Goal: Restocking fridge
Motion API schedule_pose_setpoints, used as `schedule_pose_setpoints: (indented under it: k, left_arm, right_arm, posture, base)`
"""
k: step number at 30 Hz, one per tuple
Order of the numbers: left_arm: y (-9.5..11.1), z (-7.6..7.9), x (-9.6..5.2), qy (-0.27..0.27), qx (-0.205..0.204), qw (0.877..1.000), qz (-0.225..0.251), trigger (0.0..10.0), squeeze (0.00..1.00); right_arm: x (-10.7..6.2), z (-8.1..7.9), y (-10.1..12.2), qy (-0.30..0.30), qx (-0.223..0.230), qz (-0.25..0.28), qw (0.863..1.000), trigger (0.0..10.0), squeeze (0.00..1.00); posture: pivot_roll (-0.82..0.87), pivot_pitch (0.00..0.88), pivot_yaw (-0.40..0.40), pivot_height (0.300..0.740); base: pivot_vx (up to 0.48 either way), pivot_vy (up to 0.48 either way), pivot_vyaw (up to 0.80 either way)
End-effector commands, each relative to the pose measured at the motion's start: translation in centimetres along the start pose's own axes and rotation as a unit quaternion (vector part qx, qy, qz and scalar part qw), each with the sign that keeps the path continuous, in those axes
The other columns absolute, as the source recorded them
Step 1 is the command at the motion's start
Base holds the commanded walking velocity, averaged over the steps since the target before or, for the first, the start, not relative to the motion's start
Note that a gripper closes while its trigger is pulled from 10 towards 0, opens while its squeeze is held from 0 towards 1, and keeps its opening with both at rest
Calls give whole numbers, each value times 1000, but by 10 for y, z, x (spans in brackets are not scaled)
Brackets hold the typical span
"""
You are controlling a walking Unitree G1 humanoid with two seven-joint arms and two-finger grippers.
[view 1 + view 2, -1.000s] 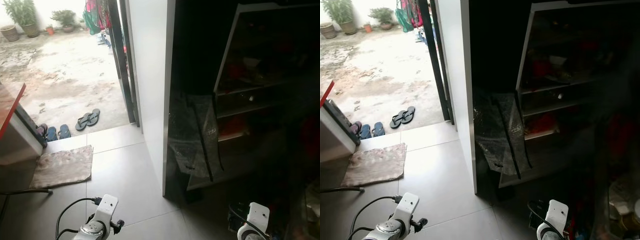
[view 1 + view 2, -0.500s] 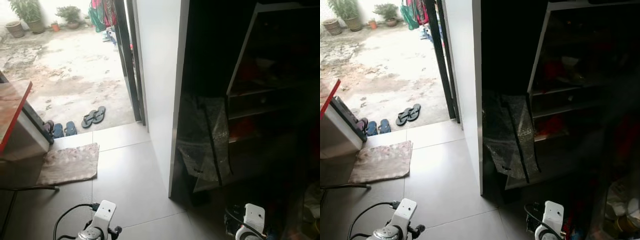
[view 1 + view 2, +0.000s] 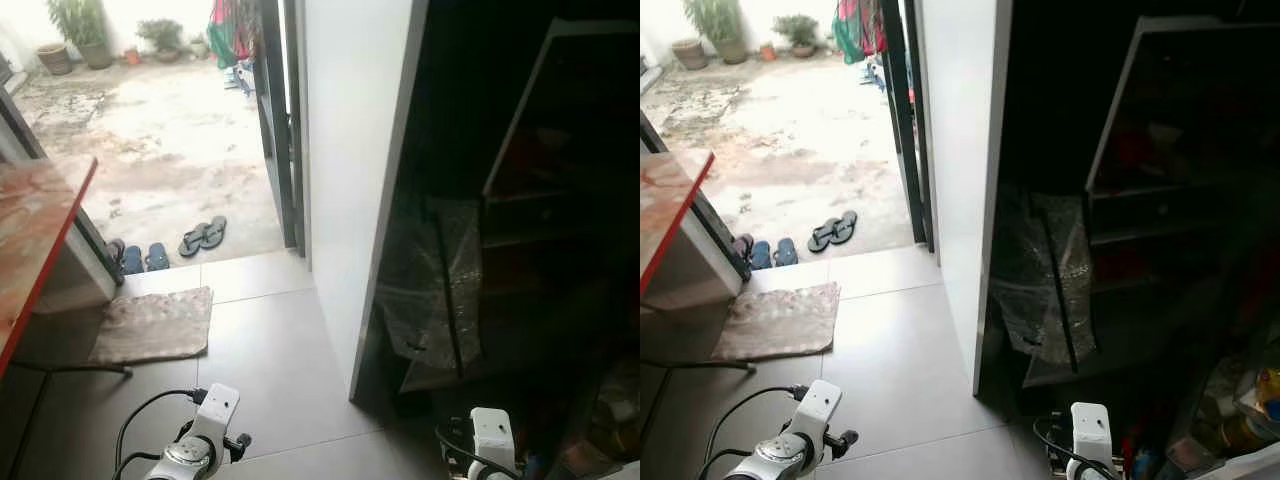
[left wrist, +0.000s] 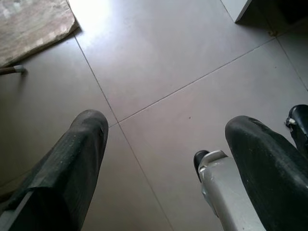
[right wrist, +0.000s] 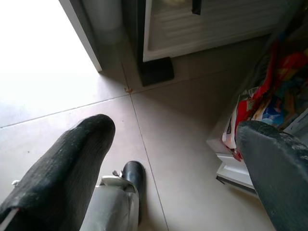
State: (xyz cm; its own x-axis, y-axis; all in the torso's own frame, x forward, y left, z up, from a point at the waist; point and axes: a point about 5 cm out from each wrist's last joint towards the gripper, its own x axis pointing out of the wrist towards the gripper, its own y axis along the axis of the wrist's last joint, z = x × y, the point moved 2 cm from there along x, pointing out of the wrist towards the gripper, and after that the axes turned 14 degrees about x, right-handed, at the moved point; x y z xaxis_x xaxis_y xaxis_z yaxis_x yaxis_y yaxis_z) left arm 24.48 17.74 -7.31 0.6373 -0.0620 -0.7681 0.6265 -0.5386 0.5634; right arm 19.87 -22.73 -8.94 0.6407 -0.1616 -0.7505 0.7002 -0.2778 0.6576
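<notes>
A dark open cabinet with shelves (image 3: 1160, 200) stands at the right, its inside in deep shade, with a crinkled clear plastic sheet (image 3: 1045, 270) leaning at its foot. Both arms hang low over the tiled floor: the left wrist (image 3: 205, 435) and the right wrist (image 3: 490, 445) show at the bottom. My left gripper (image 4: 166, 144) is open above bare grey tiles. My right gripper (image 5: 175, 139) is open too, with nothing between its fingers. Beside it lies a white box of colourful packets (image 5: 260, 106).
A white wall panel (image 3: 350, 150) divides the cabinet from an open doorway to a sunlit yard (image 3: 170, 130). Sandals (image 3: 200, 237) lie at the threshold, and a doormat (image 3: 155, 325) lies on the tiles. A red-topped table (image 3: 30, 240) juts in at the left.
The whole picture has shifted to the right, so the camera has turned left. More of the red-topped table now shows. Both arms still hang as before.
</notes>
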Motion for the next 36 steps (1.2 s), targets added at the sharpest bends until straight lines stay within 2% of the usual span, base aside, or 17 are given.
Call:
schedule_pose_setpoints:
  k: [1, 5, 9, 13, 21, 22, 26, 28, 32, 33, 35, 36]
  left_arm:
    - [-13, -4, -2, 5, -8, 1000, -22, 10000, 0]
    - [-13, -6, -2, 5, 1, 1000, -22, 10000, 0]
    - [-11, -8, -2, 7, -4, 1000, -20, 10000, 0]
    - [-7, -11, -2, 10, -3, 1000, -15, 10000, 0]
    - [-9, -11, -2, 9, 0, 1000, -17, 10000, 0]
    - [-10, -11, -3, 9, 0, 1000, -18, 10000, 0]
    - [-12, -11, -3, 9, 0, 1000, -19, 10000, 0]
    - [-13, -10, -3, 8, 1, 1000, -20, 10000, 0]
    - [-13, -9, -3, 8, 1, 1000, -20, 10000, 0]
    - [-12, -9, -3, 8, 2, 1000, -20, 10000, 0]
    - [-12, -9, -3, 10, 2, 1000, -19, 10000, 0]
    - [-12, -9, -3, 10, 2, 1000, -19, 10000, 0]
  right_arm:
    - [-1, -3, -6, -1, 28, -12, 1000, 10000, 0]
    - [0, -5, -6, -6, 56, -11, 998, 10000, 0]
    - [0, -7, -6, -6, 60, -11, 998, 10000, 0]
    - [0, 1, -2, -26, 98, 3, 995, 10000, 0]
    - [-1, 16, 7, -66, 127, 32, 989, 10000, 0]
    - [-1, 22, 11, -84, 132, 43, 987, 10000, 0]
    - [0, 19, 24, -104, 149, 73, 981, 10000, 0]
    - [0, 24, 41, -126, 149, 117, 974, 10000, 0]
    - [-2, 28, 59, -150, 148, 159, 965, 10000, 0]
    - [-3, 30, 65, -158, 147, 174, 961, 10000, 0]
    - [-7, 38, 85, -191, 155, 221, 944, 10000, 0]
    - [-7, 38, 85, -191, 155, 221, 944, 10000, 0]
  posture:
    - [-22, 52, 48, 697]
    - [-20, 70, 53, 697]
    - [-15, 81, 56, 697]
    - [-15, 87, 59, 697]
    - [-19, 94, 66, 697]
    - [-18, 95, 69, 697]
    - [-18, 94, 73, 697]
    - [-19, 93, 74, 697]
    - [-20, 91, 75, 697]
    - [-20, 91, 75, 697]
    - [-16, 90, 77, 697]
    - [-16, 90, 77, 697]
  base:
    - [0, 345, 0]
    - [0, 86, -519]
    - [0, 0, -800]
    - [0, 0, -800]
    - [0, 0, -800]
    - [0, 0, -800]
    - [0, 0, -800]
    - [0, 0, 0]
    - [0, 0, 0]
    - [0, 0, 0]
    - [0, 0, 0]
    - [0, 0, 0]
